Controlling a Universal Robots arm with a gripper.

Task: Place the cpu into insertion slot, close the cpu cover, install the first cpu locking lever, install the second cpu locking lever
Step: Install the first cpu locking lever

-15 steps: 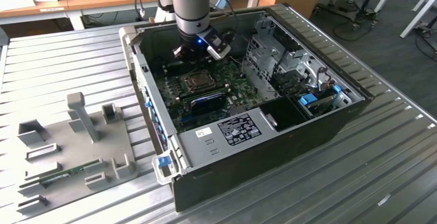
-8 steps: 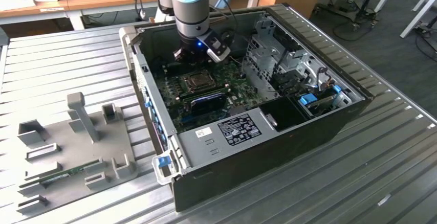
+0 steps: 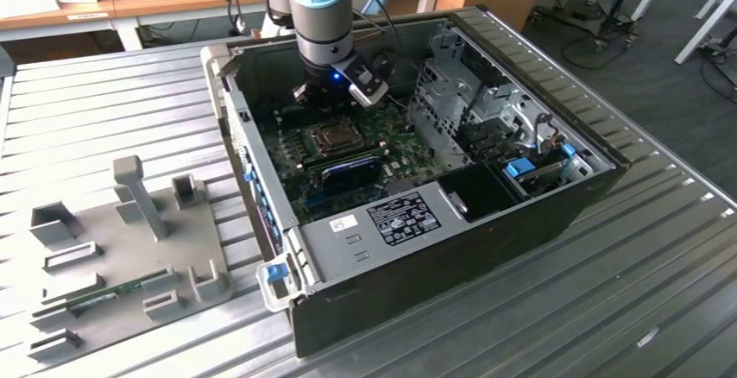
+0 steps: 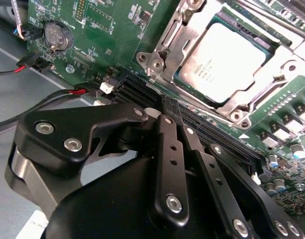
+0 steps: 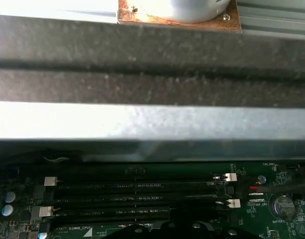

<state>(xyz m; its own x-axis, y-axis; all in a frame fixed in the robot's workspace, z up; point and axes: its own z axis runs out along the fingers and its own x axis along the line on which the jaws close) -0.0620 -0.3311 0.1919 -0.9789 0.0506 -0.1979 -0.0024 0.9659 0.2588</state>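
Note:
The cpu [image 4: 227, 62] lies flat in its socket on the green motherboard, its dull grey top facing up. Around it the silvery cpu cover [image 4: 164, 47] is down, framing the chip through its window. My gripper [image 4: 168, 105] hangs just beside the socket over the black memory slots [image 5: 137, 199], its two black fingers [image 4: 172, 149] pressed together and shut with nothing between them. In the exterior view the arm reaches down into the open computer case [image 3: 576, 197], with the gripper [image 3: 327, 106] just behind the socket and cpu [image 3: 334, 136]. I cannot tell how the locking levers stand.
A metal drive cage [image 3: 461, 93] rises on the exterior view's right of the board, and case walls close in all round. Red and black wires [image 4: 67, 92] and a coin battery [image 4: 57, 35] sit near the fingers. A grey fixture plate [image 3: 127, 240] lies outside the case.

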